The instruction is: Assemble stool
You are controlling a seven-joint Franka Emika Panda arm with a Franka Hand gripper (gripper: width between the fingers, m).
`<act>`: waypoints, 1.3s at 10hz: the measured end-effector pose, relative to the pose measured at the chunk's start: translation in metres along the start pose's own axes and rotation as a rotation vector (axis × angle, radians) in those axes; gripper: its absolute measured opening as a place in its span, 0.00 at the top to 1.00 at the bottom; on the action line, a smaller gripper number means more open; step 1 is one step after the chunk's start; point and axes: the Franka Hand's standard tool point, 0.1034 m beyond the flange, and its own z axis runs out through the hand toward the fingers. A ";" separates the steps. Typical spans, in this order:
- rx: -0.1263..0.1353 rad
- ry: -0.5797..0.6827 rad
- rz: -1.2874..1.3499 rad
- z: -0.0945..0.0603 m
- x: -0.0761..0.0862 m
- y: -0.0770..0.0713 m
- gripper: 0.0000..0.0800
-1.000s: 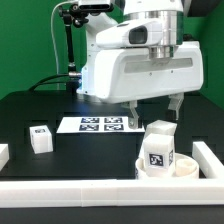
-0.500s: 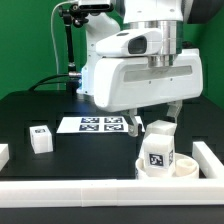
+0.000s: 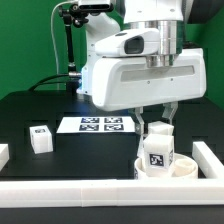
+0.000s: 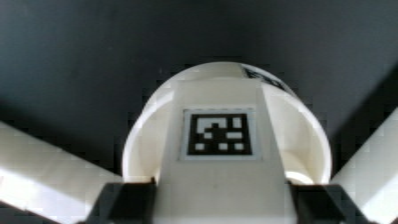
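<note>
A: Nearest item, exterior view?
B: White rail [image 3: 100, 198], spanning 6 o'clock and turning up the 4 o'clock side.
A: Next behind?
B: Round white seat [image 3: 182, 169], between 4 and 5 o'clock, just inside the rail corner, flat on the black table [image 3: 40, 105].
A: On the seat?
B: Upright leg [image 3: 158, 150], tag facing the camera, lower end at the seat. Cannot tell whether fixed in or merely resting.
A: Tool state?
B: Gripper [image 3: 158, 122] pinching the upper end of the upright leg, one finger on each side, pointing straight down. Same in the wrist view: upright leg [image 4: 222, 110] centred between the fingers [image 4: 128, 205], tag toward the lens.
A: Other parts?
B: Loose leg [image 3: 40, 139] toward 8 o'clock, well apart from the seat, tag on top. White piece [image 3: 3, 154] on the same bearing, cut by the frame edge; kind not determinable.
A: Farther back?
B: Marker board [image 3: 100, 124] near centre, flat on the table, behind the loose leg and the gripper. Then the arm [image 3: 140, 65], white housing filling 12 to 2 o'clock. Black stand [image 3: 68, 40] at 11 o'clock, against the green wall [image 3: 20, 40].
</note>
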 end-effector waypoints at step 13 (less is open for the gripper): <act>0.025 0.029 1.073 0.001 0.000 -0.002 0.57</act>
